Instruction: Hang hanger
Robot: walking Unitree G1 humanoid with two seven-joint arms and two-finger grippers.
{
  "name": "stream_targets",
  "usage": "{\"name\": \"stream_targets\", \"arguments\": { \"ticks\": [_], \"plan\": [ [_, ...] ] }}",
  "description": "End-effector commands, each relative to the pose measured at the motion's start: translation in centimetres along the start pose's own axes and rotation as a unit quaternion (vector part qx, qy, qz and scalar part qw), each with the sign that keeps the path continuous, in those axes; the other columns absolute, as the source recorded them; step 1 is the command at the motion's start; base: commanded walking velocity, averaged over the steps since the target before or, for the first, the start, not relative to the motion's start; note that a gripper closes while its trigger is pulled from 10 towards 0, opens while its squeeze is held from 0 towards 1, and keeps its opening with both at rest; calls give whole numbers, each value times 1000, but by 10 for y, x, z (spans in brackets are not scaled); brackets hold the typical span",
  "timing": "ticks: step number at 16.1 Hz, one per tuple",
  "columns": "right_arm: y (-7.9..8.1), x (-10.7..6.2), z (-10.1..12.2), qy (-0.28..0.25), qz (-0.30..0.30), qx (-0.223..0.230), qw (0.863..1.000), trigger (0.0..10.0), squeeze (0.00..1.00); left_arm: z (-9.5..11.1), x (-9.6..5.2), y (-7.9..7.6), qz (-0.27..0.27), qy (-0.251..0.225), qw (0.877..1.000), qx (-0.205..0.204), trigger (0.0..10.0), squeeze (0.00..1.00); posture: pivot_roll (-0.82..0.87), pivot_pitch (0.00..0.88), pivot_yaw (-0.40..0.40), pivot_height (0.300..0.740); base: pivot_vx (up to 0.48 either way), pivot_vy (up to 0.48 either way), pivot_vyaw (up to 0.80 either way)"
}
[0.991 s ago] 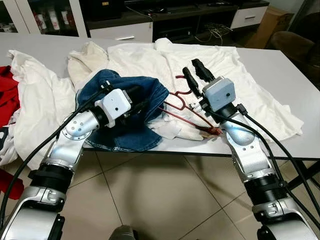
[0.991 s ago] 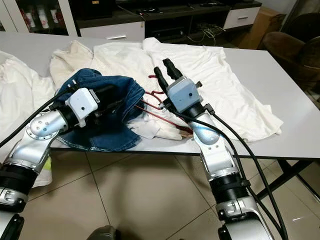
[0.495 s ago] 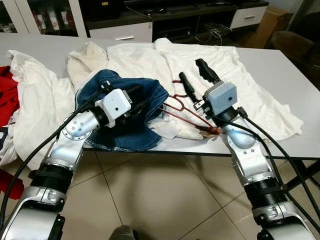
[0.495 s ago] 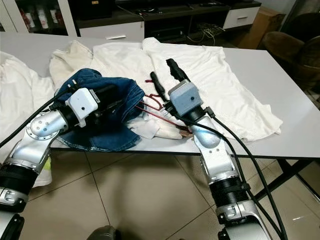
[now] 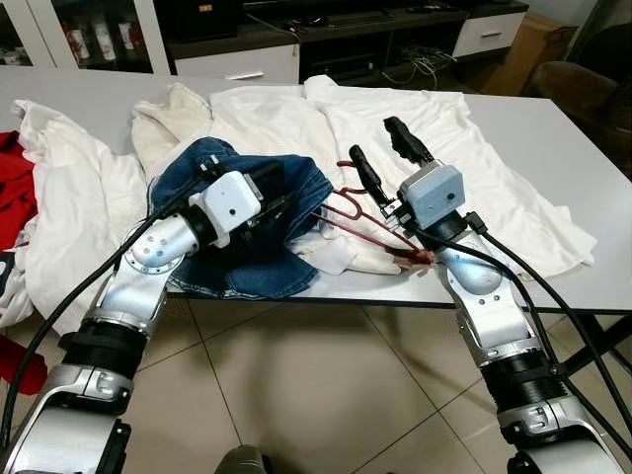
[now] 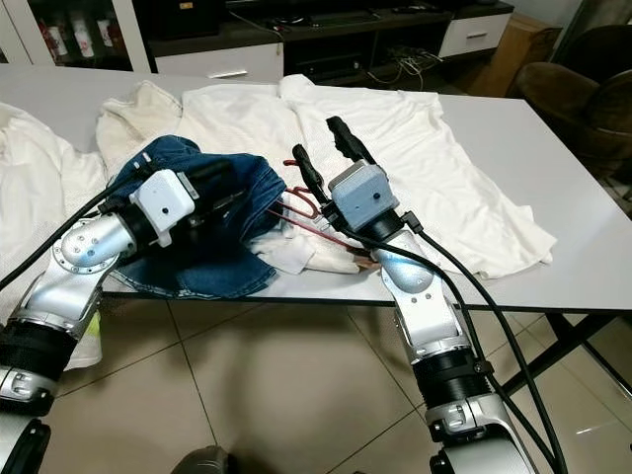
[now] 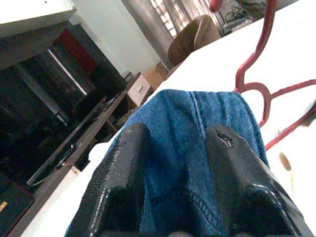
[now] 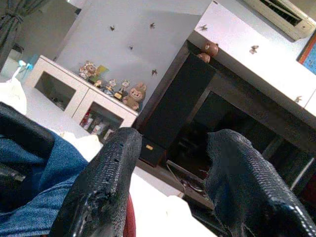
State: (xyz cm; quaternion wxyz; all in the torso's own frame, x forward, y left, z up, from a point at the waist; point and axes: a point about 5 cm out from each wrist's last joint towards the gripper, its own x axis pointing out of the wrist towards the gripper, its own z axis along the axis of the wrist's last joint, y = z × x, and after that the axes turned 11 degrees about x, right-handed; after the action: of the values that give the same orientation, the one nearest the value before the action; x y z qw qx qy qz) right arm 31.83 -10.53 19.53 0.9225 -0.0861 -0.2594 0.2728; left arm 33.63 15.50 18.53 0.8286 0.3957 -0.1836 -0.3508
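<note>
On the table (image 5: 553, 128), a red hanger (image 5: 357, 212) lies on white clothes (image 5: 296, 118) beside blue jeans (image 5: 262, 237). Left gripper (image 7: 180, 163) is open over the jeans; right gripper (image 5: 379, 158) hovers above the hanger w/ fingers spread.

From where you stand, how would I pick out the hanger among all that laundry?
Start at the white table heaped with pale clothes. Near its front edge lies a bundle of blue denim under the open left claw. Just beside it, in front of the open right claw, lies the hanger: thin dark-red wire, the only bare frame among soft cloth.
</note>
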Motion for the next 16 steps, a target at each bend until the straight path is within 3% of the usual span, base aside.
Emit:
{"name": "stream_targets", "arguments": {
  "ticks": [1,4,8,12,14,15,16],
  "plan": [
    [-1,-6,-14,42,3,2,999,10000,271,6,10,-4,-13,-14,1000,10,10000,0,151,0,-8,740,0,0,0],
    [-1,-3,-15,42,3,1,999,10000,267,17,27,-18,-38,-38,999,6,10000,0,150,0,-6,740,0,0,0],
    [0,-2,-15,43,5,0,999,10000,271,20,35,-20,-40,-47,998,-5,10000,0,149,0,-4,740,0,0,0],
    [4,2,-12,36,23,10,999,10000,267,20,46,-17,-7,-57,997,-48,10000,0,150,0,-7,740,0,0,0],
    [7,4,-8,31,38,18,999,10000,145,20,51,-17,-2,-57,997,-52,10000,0,149,0,-7,740,0,0,0],
    [8,5,-5,25,42,20,999,10000,0,20,52,-17,0,-57,997,-52,10000,0,149,0,-7,740,0,0,0],
    [7,7,1,15,41,28,999,10000,0,21,55,-16,5,-60,997,-54,10000,0,149,0,-7,740,0,0,0]
  ]
}}
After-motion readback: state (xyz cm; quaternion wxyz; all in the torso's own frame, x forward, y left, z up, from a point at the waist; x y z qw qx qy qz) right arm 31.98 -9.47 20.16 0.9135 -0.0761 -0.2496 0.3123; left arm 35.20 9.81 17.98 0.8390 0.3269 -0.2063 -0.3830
